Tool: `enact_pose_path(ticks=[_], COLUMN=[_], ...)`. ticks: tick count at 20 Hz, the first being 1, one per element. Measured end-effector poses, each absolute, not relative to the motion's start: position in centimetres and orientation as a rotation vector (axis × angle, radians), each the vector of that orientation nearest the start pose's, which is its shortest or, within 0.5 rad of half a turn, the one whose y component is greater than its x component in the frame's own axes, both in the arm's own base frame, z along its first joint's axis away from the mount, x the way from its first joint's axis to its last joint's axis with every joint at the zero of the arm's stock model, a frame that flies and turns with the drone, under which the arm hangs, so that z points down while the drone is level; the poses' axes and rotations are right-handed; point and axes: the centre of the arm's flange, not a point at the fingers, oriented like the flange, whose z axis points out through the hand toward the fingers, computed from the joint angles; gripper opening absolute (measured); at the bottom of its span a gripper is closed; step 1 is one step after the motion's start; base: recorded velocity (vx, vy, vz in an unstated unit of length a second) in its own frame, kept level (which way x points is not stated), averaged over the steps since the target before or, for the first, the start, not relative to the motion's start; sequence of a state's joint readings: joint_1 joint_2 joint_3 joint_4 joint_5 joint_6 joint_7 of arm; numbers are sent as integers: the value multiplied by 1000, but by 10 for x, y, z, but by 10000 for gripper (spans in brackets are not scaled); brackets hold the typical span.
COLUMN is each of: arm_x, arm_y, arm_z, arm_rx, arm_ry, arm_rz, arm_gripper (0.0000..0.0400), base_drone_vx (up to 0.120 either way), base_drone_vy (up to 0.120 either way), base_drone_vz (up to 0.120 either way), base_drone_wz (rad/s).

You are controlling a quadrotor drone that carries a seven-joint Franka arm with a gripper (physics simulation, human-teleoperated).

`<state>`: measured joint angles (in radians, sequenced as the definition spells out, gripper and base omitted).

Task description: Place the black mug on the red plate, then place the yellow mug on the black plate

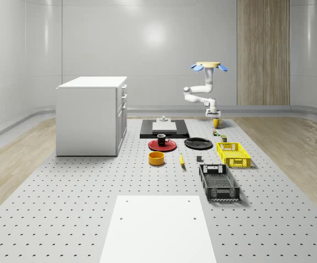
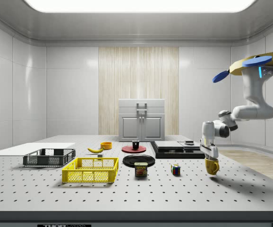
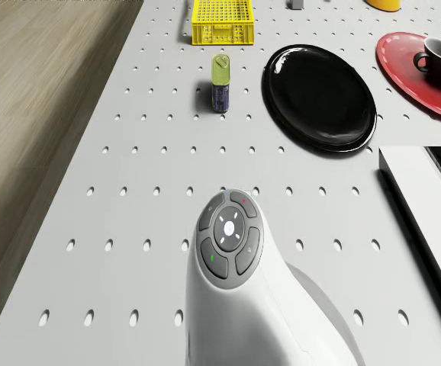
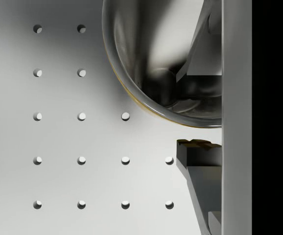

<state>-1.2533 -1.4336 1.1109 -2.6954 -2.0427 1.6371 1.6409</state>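
Pincer (image 2: 211,158) on yellow mug (image 2: 212,166)

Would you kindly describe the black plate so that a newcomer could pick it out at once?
Start in the whole-scene view at the white cabinet on the perforated table. Toward that view's right lies the red plate carrying the black mug, and just beyond it the black plate. It is the glossy, bare plate, with a yellow crate on its far side.

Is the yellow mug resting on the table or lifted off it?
Resting on the table. In the side view the yellow mug stands on the table, the gripper's fingers still open around its wall.
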Motion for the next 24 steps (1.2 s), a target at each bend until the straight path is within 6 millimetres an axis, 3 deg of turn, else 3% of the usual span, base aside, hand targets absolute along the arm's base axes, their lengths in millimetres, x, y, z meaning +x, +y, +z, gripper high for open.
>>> enact_pose_path(ticks=[3,6,24], arm_x=[337,337,337], arm_y=[10,10,10], arm_z=[574,569,563], arm_rx=[1,1,1], arm_ry=[-2,-2,-2], arm_rz=[786,786,786], arm_gripper=[112,111,110], base_drone_vx=[13,120,120], base_drone_vy=[0,-120,-120], base_drone_vz=[120,107,0], base_drone_wz=[0,0,0])
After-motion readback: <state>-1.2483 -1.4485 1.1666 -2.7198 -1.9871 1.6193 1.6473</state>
